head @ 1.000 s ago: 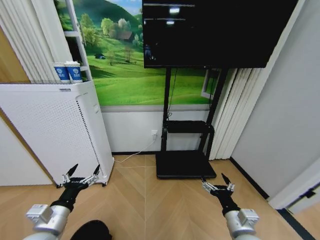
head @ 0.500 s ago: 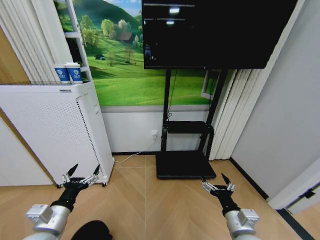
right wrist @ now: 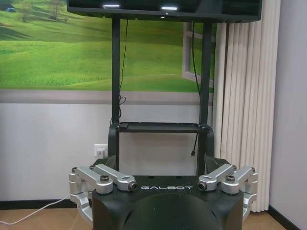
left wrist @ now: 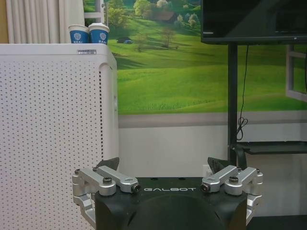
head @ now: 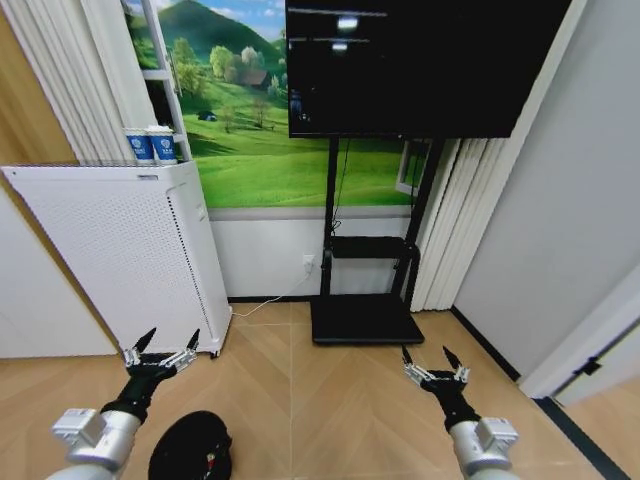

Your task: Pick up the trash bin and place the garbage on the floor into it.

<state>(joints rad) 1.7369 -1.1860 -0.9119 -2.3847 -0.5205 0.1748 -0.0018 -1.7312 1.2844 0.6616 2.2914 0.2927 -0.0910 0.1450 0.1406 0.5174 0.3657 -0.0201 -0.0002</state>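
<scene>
Left wrist view, "GALBOT" lettering on left end effector (left wrist: 164,165), fingers spread

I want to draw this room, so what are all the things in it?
trash bin: one, black mesh, on the floor by the left arm.
paper cups: two, blue-and-white, on top of the cabinet.
cabinet: one, white perforated, left.
screen: one, black, on a black stand.
meadow picture: one, green, back wall.
floor: tan chevron planks.
left pincer: open, low left.
right pincer: open, low right.
</scene>
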